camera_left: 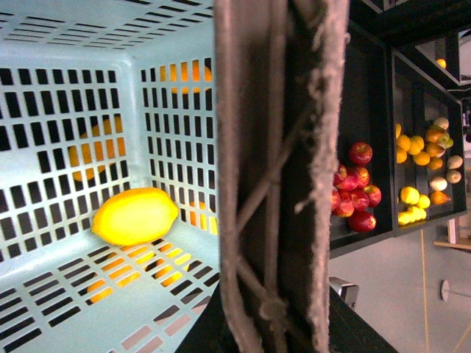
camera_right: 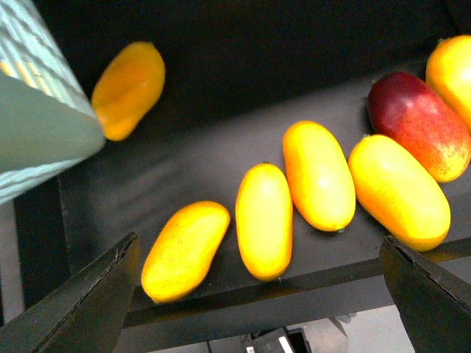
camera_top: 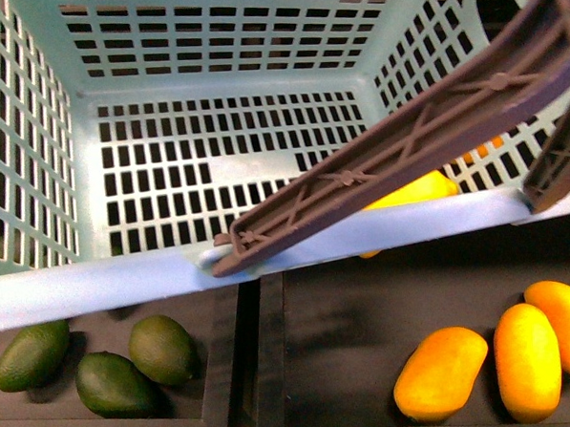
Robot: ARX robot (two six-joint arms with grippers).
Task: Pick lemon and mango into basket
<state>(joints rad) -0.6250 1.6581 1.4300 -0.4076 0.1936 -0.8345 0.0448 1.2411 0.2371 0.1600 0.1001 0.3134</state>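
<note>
Small oval bright-yellow lemon (camera_left: 135,215) is seen lying on the slotted floor of the light teal plastic basket (camera_top: 126,279). Elongated yellow-orange mangoes (camera_right: 263,220) are laid on the black shelf (camera_right: 221,88) outside it, beneath the right gripper (camera_right: 259,243), jaws spread wide, empty. Left jaws: state cannot be told.

Bright, even light; soft blur.

Front and left wrist cameras both look closely into the basket (camera_top: 78,286); right wrist faces mangoes (camera_right: 263,220).
</note>
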